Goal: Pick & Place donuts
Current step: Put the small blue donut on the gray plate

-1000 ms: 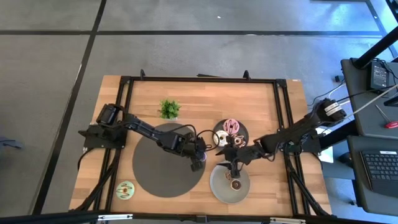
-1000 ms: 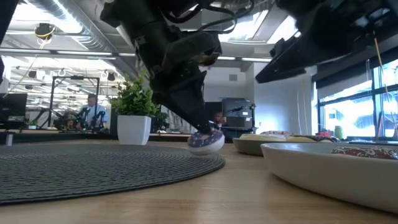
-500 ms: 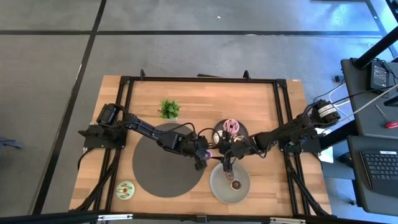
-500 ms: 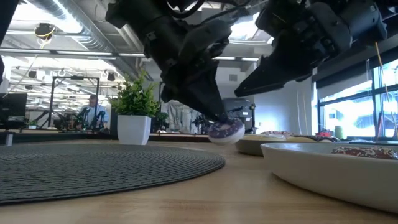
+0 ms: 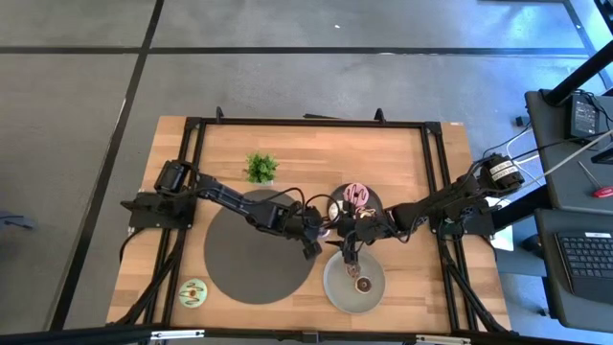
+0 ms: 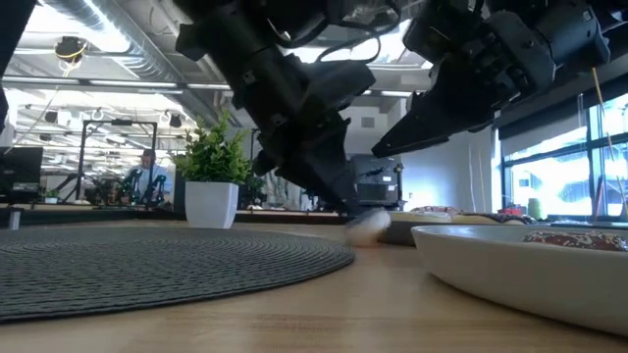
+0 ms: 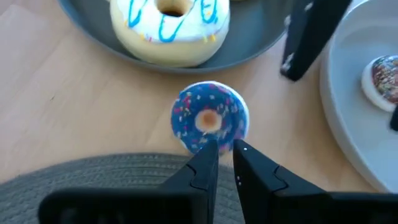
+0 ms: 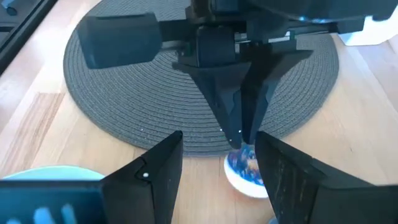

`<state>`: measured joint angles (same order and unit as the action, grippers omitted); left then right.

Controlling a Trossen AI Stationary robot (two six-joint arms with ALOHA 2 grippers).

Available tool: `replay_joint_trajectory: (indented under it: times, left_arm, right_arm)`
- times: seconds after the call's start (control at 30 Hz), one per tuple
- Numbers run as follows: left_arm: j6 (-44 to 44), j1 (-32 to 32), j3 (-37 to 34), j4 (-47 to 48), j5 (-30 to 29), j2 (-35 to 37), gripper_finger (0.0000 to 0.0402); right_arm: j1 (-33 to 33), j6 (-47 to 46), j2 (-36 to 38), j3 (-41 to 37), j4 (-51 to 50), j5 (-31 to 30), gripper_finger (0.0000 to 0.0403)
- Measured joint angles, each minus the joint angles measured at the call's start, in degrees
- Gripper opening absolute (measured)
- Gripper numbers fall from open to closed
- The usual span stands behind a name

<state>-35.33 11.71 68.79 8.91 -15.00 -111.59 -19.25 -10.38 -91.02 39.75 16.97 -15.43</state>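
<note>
Left wrist view shows you the left pincer (image 7: 225,151) slightly parted, tips at the rim of the small blue-iced sprinkled donut (image 7: 209,117), tilted mid-frame over the wooden desk (image 7: 68,106). The right pincer (image 8: 217,162) hovers part open above it.

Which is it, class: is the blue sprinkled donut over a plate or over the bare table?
Over the bare table. The blue sprinkled donut is tilted over the wood, between the mat and the dark plate, outside both.
</note>
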Motion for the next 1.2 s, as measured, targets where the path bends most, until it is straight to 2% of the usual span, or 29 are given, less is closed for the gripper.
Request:
replay_joint_trajectory:
  times: [0.2, 0.33, 0.47, 0.53, 0.63, 0.83, 0.93, 1.07, 1.2]
  left_arm:
    - [0.19, 0.02, 0.0, 0.49, 0.57, 0.15, 0.0065]
    - [1.42, 0.02, 0.0, 5.78, 1.43, 2.69, 0.0073]
    - [0.27, 0.56, -0.01, 14.08, -4.02, 5.62, 0.0074]
    - [0.08, 1.09, -0.02, 15.73, -6.85, 6.79, 0.0073]
    - [0.02, 1.99, 0.0, 17.62, -7.96, 7.73, 0.0074]
    - [0.05, 3.23, -0.01, 18.17, -7.2, 7.86, 0.0077]
    - [1.0, 3.27, 0.0, 19.29, -4.08, 7.86, 0.0077]
    - [0.65, 3.25, 0.0, 20.74, -0.27, 7.86, 0.0079]
    - [0.13, 3.25, 0.0, 21.59, 0.03, 7.86, 0.0079]
  right_arm:
    - [0.02, 0.01, 0.0, 0.0, -1.87, -0.01, 0.0202]
    - [0.78, -0.42, 0.0, 0.0, -3.24, 0.01, 0.0202]
    - [2.52, 0.18, 0.0, 0.26, -4.21, 0.03, 0.0202]
    - [3.58, 1.62, -0.02, 1.78, -8.08, 0.75, 0.0202]
    - [5.23, 4.28, -0.02, 4.83, -14.83, 3.08, 0.0202]
    - [7.71, 8.22, -0.02, 7.37, -17.59, 4.74, 0.0202]
    - [8.68, 9.28, -0.82, 7.37, -17.59, 6.19, 0.0202]
    - [9.33, 9.22, -3.92, 7.37, -16.01, 7.22, 0.0202]
    - [9.35, 10.69, -7.97, 7.37, -12.33, 8.0, 0.0202]
